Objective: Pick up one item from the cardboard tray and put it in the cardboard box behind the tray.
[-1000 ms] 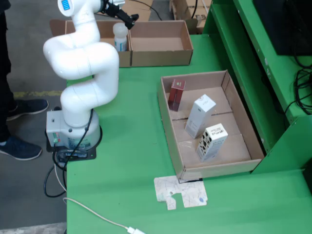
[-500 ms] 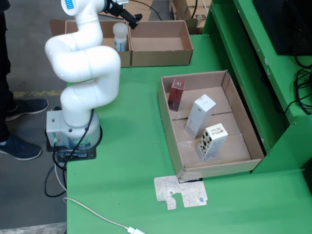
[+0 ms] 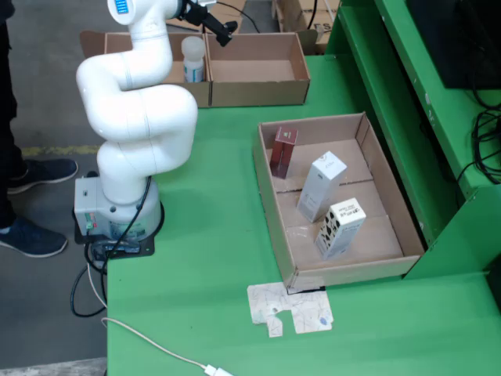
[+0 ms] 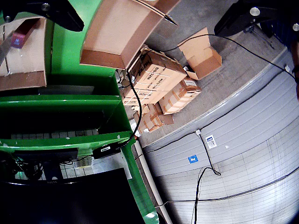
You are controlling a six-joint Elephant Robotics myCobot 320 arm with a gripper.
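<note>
Cartons in the cardboard tray (image 3: pixel 391 205) number three in the fixed view: one dark red carton (image 3: pixel 282 152) standing upright at the far left corner, one white carton (image 3: pixel 321 186) leaning near the middle, and one white carton with black print (image 3: pixel 340 228) leaning just in front of it, toward the near end. All three rest on the tray floor and none is in my grasp. Behind the tray, at the far edge of the green table (image 3: pixel 203 235), two open cardboard boxes sit side by side and touching. Of these, the right-hand box (image 3: pixel 258 70) shows a bare floor; the left-hand box (image 3: pixel 156 74) contains one white bottle (image 3: pixel 192 59) standing upright against its right wall. My gripper (image 3: pixel 221 30) is raised above the seam between these two boxes, well apart from the tray. In the gripper view its two dark fingers (image 4: pixel 56 11) appear at the upper left and upper right corners, widely parted, with nothing between them. That same view looks out past the table edge to one open cardboard box (image 4: pixel 121 32) seen from the side, a stack of printed shipping boxes (image 4: pixel 156 79) on the floor, and a grey wall with cables. One torn scrap of cardboard (image 3: pixel 290 308) lies flat on the table in front of the tray. One white cable (image 3: pixel 156 348) crosses the near left table corner.
</note>
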